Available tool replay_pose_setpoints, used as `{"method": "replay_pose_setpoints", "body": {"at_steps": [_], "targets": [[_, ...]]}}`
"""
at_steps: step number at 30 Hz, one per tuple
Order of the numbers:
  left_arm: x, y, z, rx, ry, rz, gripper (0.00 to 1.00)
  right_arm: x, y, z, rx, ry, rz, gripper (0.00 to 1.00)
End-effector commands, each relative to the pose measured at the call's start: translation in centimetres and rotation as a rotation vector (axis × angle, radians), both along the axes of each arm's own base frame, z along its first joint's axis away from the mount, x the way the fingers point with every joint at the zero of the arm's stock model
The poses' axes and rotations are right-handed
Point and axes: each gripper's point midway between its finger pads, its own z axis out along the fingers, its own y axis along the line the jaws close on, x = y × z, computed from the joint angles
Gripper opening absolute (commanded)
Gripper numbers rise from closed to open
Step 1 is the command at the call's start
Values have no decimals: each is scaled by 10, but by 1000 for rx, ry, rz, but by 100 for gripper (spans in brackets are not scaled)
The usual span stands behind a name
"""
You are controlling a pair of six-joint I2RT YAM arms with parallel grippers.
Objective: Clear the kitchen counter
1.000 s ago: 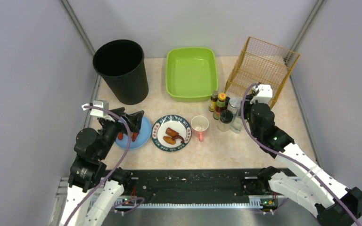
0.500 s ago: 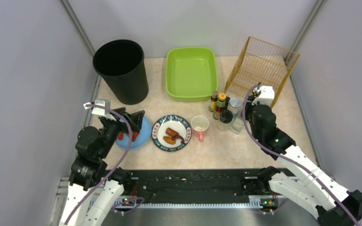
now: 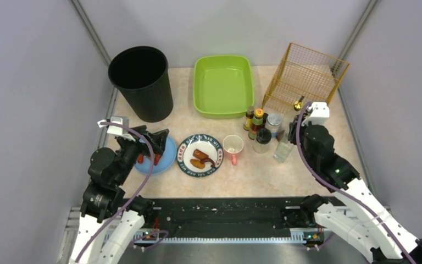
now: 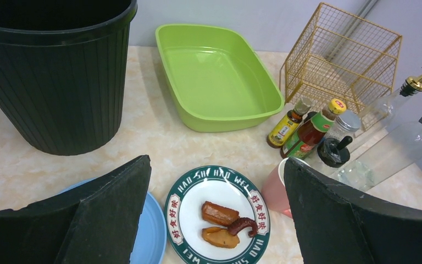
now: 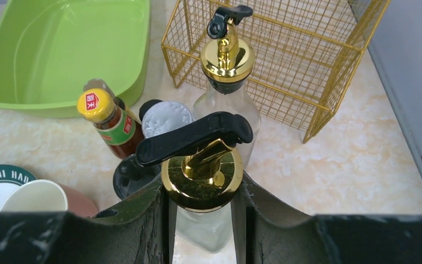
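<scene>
Firmly in hand: one oil bottle, the rest waiting

Right of centre in the overhead view, the right gripper (image 5: 200, 212) has its fingers closed partway onto the neck of a clear oil bottle (image 3: 283, 149), just under the gold pourer. The bottle leans, and I cannot tell whether its base is off the surface. The left gripper (image 4: 217, 165) hangs spread wide and empty over the blue plate (image 3: 164, 160) at lower left.

The kitchen counter (image 3: 253, 179) fills the middle of the frame. It carries a food plate (image 3: 200, 155), a pink cup (image 3: 233, 147), sauce bottles (image 3: 257, 122) and a second oil bottle (image 5: 226, 58). A black bin (image 3: 142, 82), green tub (image 3: 222, 85) and wire basket (image 3: 305, 77) stand along its top edge.

The step in hand looks like removing the held bottle. Next it probably needs lifting clear of its neighbours and carrying toward the basket at upper right, without knocking the second bottle.
</scene>
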Motion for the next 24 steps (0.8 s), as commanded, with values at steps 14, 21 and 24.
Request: {"method": "replay_pose_setpoints", "body": {"at_steps": [14, 21, 24], "targets": [[-12, -5, 17, -13, -78, -47, 95, -50, -53, 145, 29, -227, -89, 0], [-15, -3, 19, -14, -89, -40, 95, -59, -74, 174, 15, -285, -167, 0], [-16, -3, 20, -16, -95, -44, 95, -55, -75, 186, -27, -292, -177, 0]]}}
